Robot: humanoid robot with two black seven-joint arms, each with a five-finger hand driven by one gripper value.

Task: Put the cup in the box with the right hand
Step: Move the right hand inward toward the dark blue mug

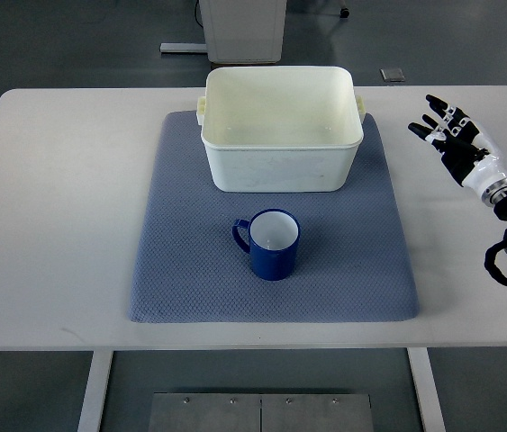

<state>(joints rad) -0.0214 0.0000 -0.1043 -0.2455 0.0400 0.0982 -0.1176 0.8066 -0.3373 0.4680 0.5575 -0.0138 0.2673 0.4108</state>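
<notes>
A dark blue cup (271, 243) with a white inside stands upright on the blue-grey mat (181, 270), its handle pointing left. Behind it on the mat sits a cream plastic box (280, 166), open at the top with nothing inside. My right hand (447, 130) hovers over the table's right side, well to the right of the box, with its fingers spread and holding nothing. The left arm does not show.
The mat lies on a white table (55, 198). A white cabinet base (244, 31) stands on the floor behind the table. A metal plate (258, 412) lies below the table's front edge.
</notes>
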